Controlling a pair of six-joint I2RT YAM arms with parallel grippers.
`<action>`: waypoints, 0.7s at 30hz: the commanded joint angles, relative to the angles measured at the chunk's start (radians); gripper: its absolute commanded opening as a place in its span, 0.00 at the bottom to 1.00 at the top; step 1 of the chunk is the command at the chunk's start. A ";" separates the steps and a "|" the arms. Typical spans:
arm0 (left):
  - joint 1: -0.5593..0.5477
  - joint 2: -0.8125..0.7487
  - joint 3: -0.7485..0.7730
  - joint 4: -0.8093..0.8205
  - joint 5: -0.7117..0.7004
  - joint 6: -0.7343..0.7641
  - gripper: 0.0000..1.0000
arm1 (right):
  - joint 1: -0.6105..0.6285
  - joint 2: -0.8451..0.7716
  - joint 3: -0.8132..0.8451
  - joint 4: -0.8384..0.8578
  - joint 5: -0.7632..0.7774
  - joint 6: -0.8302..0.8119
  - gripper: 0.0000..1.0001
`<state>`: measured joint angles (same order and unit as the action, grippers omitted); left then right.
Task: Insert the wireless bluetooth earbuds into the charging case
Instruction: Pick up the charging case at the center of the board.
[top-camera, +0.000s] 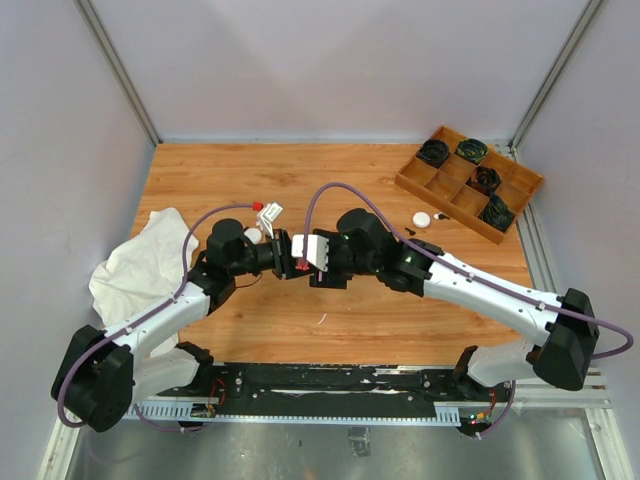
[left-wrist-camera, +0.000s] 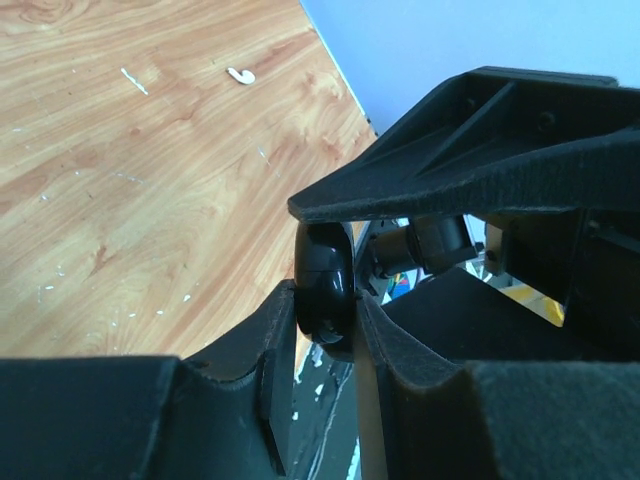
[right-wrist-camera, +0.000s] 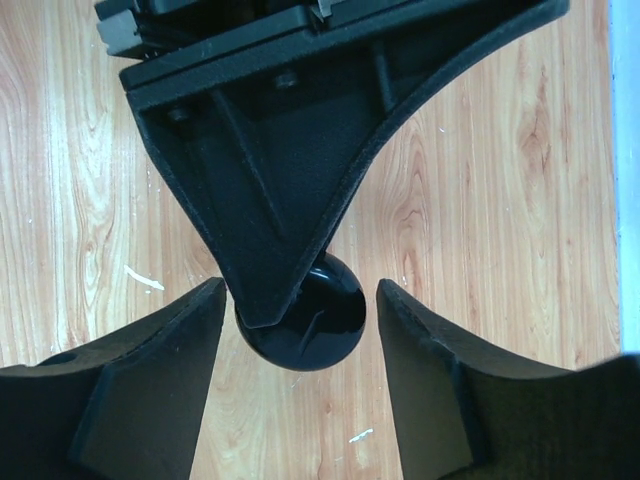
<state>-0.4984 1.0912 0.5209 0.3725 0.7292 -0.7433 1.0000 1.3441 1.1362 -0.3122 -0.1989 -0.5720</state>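
Our left gripper (left-wrist-camera: 325, 268) pinches the black case (left-wrist-camera: 322, 300) on edge; our right gripper (right-wrist-camera: 300, 375) gapes wide around it, empty. Black earbuds (top-camera: 410, 232) lie on the table (top-camera: 350, 190) farther right, beside a white case (top-camera: 422, 219): tiny, light, slick, we judge, best pinched across the stem.

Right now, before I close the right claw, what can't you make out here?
- Black charging case: the left wrist view shows it edge-on in the left claw, so whether it is open and what is inside stay hidden.
- Right wrist view: the left claw's finger covers the case's top.
- Top view: the case is lost where the left arm and right arm meet.
- Black specks by the white puck, top view: too small to call earbuds.
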 joint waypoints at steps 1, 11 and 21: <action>-0.008 -0.008 0.026 0.040 0.005 0.074 0.04 | 0.017 -0.053 0.032 -0.010 -0.017 0.005 0.65; -0.008 -0.106 -0.022 0.090 -0.078 0.175 0.02 | -0.087 -0.178 -0.016 0.015 -0.207 0.160 0.73; -0.009 -0.202 -0.088 0.254 -0.060 0.259 0.00 | -0.268 -0.235 -0.110 0.248 -0.527 0.488 0.72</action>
<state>-0.4999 0.9268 0.4576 0.4988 0.6598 -0.5461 0.7731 1.1095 1.0557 -0.1940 -0.5709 -0.2684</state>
